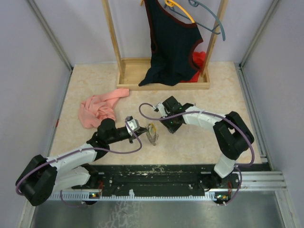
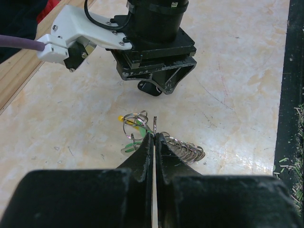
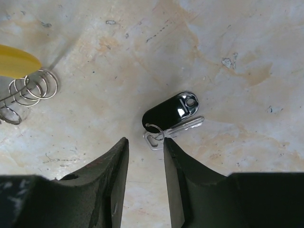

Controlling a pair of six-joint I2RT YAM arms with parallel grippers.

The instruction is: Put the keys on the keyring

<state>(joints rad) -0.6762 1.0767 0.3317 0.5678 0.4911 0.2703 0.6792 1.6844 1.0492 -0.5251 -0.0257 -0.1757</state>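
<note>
keyring [image 2: 176, 146] apparently in left jaws, black key [image 3: 168, 113] loose

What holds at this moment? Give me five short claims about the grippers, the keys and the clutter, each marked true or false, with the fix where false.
1. The left gripper is shut on the keyring. True.
2. The right gripper is clamped on the black key. False: its jaws stand open with nothing between them, and the key lies on the table just past its fingertips.
3. The black key is already threaded on the keyring. False: it lies apart from it.
4. A pink cloth lies on the table near the left arm. True.
5. The black top lies flat on the table. False: it hangs in the wooden rack.
</note>
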